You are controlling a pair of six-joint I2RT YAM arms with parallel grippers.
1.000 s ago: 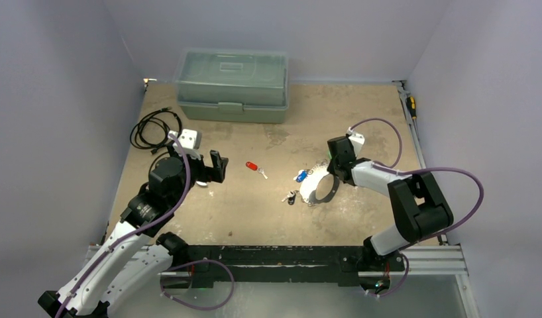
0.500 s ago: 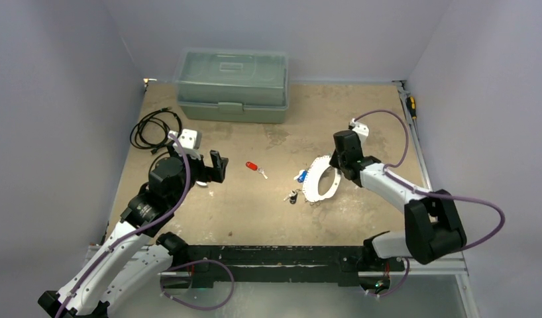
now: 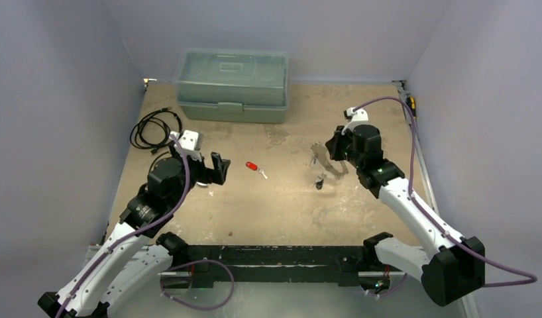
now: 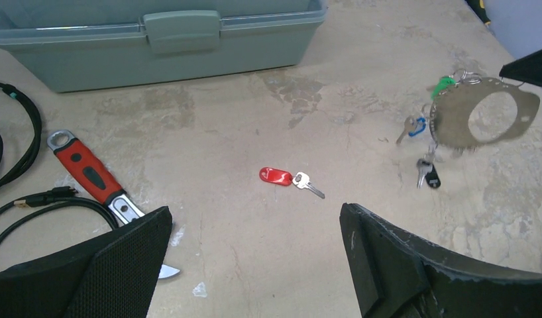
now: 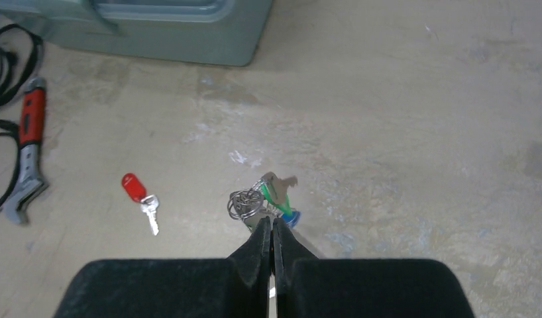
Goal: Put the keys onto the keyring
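Left wrist view: my left end effector stands wide open and empty over the counter. The loose red key lies flat just ahead of it. I judge that key light and best pinched by its plastic head. Off right, the keyring hangs clear, its other keys dangling. It looks thin, stiff and slick, and those keys will swing.

Right wrist view: my right end effector is clamped shut, apparently on the keyring's rim.

Top view: a second ago the keyring showed broad and white, nearer the bases. Now it sits farther back, a dull tan curved band.
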